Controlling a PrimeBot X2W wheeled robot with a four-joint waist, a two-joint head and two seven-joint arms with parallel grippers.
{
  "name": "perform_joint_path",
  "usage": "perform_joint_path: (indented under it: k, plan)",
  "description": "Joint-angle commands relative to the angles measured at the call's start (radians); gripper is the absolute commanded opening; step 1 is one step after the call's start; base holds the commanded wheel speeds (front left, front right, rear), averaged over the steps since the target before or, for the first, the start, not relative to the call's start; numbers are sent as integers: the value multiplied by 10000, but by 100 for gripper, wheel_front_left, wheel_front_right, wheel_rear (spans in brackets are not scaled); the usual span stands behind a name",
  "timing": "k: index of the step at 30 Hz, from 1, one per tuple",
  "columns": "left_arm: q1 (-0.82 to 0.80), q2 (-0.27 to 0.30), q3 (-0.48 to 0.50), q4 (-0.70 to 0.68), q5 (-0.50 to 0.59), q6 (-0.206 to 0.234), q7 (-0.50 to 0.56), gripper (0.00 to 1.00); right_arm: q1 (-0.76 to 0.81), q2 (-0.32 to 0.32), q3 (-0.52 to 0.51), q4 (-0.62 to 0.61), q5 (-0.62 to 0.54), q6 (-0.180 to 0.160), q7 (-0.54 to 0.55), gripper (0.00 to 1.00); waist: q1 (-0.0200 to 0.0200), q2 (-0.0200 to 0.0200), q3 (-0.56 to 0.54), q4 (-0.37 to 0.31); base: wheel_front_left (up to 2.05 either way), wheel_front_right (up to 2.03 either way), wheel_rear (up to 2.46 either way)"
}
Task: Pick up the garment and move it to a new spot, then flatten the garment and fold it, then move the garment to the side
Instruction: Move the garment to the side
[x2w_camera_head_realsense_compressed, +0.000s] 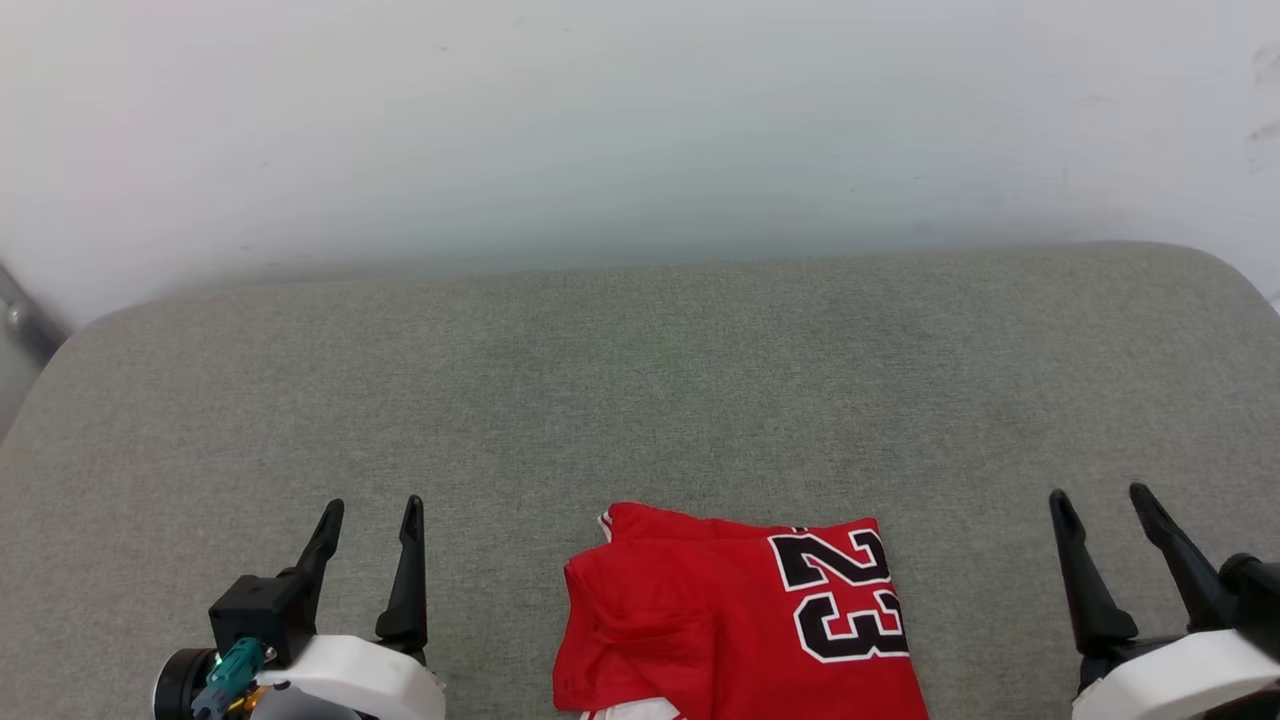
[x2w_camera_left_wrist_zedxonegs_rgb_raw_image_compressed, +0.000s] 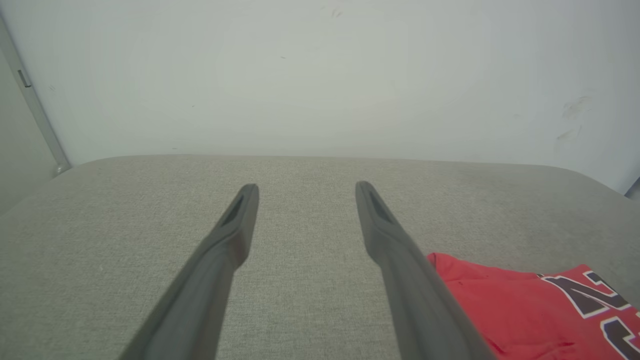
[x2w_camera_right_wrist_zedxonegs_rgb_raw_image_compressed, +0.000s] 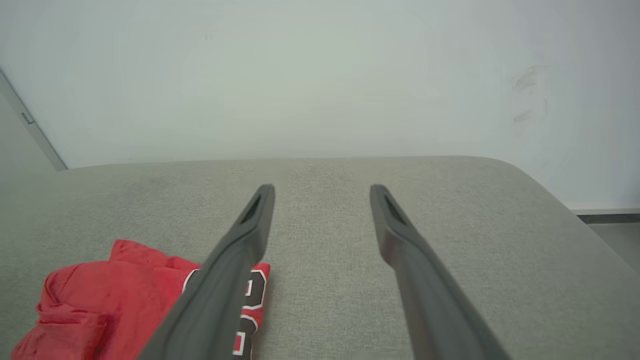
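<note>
Beyond the jersey (x2w_camera_head_realsense_compressed: 720, 620) we see bare grey cushion (x2w_camera_head_realsense_compressed: 640, 380) up to the wall (x2w_camera_head_realsense_compressed: 640, 120); it lies between our left fingers (x2w_camera_head_realsense_compressed: 408, 570) and right fingers (x2w_camera_head_realsense_compressed: 1085, 580), both pairs spread, neither touching it

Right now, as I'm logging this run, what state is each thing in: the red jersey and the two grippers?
garment: lying loosely folded and wrinkled on the grey cushion, near its front edge, number 23 facing up, not held.
left gripper: open, empty, off to the garment's left, not touching it.
right gripper: open, empty, off to the garment's right, not touching it.
</note>
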Motion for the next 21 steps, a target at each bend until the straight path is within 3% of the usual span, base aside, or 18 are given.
perform_joint_path:
  k: [1, 6, 15, 21]
  plan:
    - [42, 11, 34, 23, -82, 30, -70, 100, 0, 14, -130, 74, 129, -6, 165, 100, 1, 0, 8, -4, 0, 0, 0]
    - [-71, -61, 96, 14, -51, 53, -105, 100, -179, -189, -1234, 811, 926, -5, 1022, 100, 1, 0, 49, 61, 0, 0, 0]
    - [-404, -132, 148, -87, 68, -68, -161, 100, -1100, -998, -2814, 3210, 3165, -5, 4824, 100, 1, 0, 477, 487, 0, 0, 0]
    - [-826, -216, 101, -215, 248, -195, -186, 100, -2148, -259, -3207, 4203, 5269, -3, 7992, 100, 1, 0, 1217, 937, 0, 0, 0]
